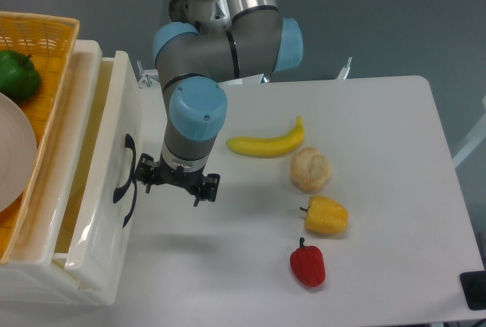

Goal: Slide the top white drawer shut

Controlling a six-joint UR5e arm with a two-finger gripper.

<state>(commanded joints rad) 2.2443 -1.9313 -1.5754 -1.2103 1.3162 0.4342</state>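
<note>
The top white drawer [127,107] stands pulled out from the white cabinet at the left, and its yellowish inside shows behind the front panel. A black curved handle [126,168] sits on that panel. My gripper [176,184] points straight down just right of the panel. Its left finger [146,176] is at the handle or touching it, and its right finger [207,189] is over the table. The jaws look spread apart and hold nothing. The wrist does not hide the fingertips from above.
An orange wicker basket [57,54] on the cabinet holds a green pepper [17,73] and a white plate [11,160]. On the table lie a banana [266,143], a bread roll [310,169], a yellow pepper [326,215] and a red pepper [307,264].
</note>
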